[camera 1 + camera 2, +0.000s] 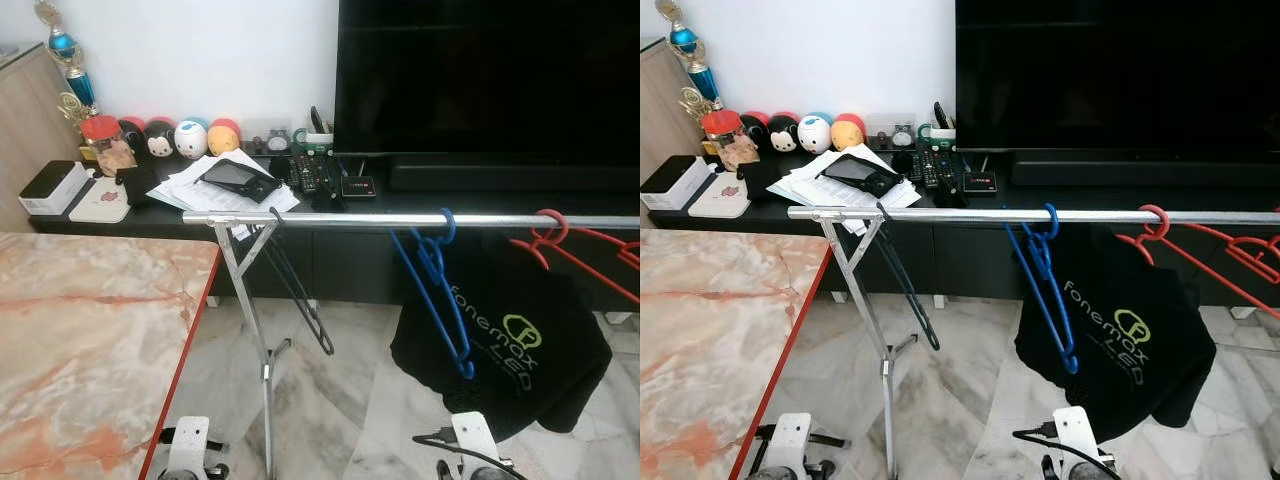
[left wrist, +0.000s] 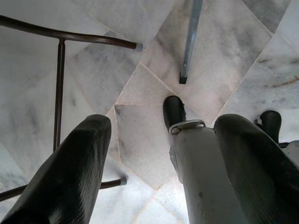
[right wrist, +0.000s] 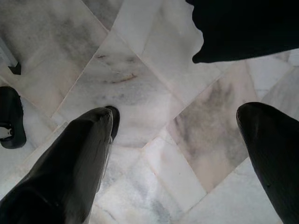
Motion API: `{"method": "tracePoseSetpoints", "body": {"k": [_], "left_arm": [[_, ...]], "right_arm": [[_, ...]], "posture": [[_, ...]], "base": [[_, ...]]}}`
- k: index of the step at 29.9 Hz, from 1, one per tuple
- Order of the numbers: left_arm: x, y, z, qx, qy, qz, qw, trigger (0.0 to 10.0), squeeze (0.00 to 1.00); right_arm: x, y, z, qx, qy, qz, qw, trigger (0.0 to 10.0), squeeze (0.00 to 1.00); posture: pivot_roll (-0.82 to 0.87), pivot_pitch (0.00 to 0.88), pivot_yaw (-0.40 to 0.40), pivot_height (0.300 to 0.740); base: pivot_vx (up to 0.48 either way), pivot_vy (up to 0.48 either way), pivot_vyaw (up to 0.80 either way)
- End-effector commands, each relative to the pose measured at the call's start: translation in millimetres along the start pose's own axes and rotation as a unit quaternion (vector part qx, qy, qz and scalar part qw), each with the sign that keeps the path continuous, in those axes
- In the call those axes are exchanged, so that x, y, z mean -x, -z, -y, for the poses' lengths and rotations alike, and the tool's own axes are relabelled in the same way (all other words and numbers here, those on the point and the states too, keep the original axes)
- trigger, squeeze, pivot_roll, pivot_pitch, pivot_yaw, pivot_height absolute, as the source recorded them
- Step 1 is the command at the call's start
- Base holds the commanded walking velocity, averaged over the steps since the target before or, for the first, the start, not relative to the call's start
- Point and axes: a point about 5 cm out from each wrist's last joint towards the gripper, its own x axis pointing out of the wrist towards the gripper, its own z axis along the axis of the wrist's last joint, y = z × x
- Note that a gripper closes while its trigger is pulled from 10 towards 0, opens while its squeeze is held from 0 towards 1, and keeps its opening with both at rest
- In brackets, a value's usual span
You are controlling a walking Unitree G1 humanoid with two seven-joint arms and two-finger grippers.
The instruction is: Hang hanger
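Note:
A silver clothes rail [image 1: 350, 219] runs across the middle, in front of the TV console. On it hang a black hanger [image 1: 302, 295] near the left end, a blue hanger [image 1: 440, 290] in the middle and red hangers [image 1: 575, 250] at the right. A black T-shirt [image 1: 520, 345] with a green logo hangs behind the blue hanger. Both arms hang low, pointing at the marble floor. My left gripper [image 2: 166, 123] is open and holds nothing. My right gripper [image 3: 177, 112] is open too, with bare tiles between its fingers and the shirt's hem [image 3: 243, 32] beyond.
A marble-topped table [image 1: 80, 340] with a red edge stands at the left. The rack's silver legs [image 1: 262, 350] stand beside it. Behind the rail, a black console [image 1: 150, 215] carries papers, remotes and toys under a large TV [image 1: 480, 80].

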Motion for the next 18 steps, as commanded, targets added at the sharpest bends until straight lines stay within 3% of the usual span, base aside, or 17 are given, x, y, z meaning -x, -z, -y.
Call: {"method": "tracePoseSetpoints", "body": {"k": [1, 15, 18], "left_arm": [[0.0, 0.2, -0.3, -0.017, 0.005, -0.007, 1.000, 10.0, 0.00], [0.4, 4.6, 0.2, -0.049, 0.023, -0.019, 0.998, 10.0, 0.00], [0.4, 4.5, -0.2, -0.053, 0.023, -0.018, 0.998, 10.0, 0.00]], "right_arm": [[0.1, 3.1, 1.3, -0.012, 0.002, -0.004, 1.000, 10.0, 0.00], [0.3, 6.6, 0.5, -0.019, 0.000, -0.002, 1.000, 10.0, 0.00], [0.3, 7.2, 0.0, -0.021, -0.001, -0.005, 1.000, 10.0, 0.00]], "posture": [[-0.06, 0.000, 0.007, 0.740], [-0.06, 0.000, 0.015, 0.740], [-0.06, 0.000, 0.013, 0.740]], "base": [[0.000, 0.000, 0.00], [0.000, 0.000, 0.00], [0.000, -0.365, 0.00]]}}
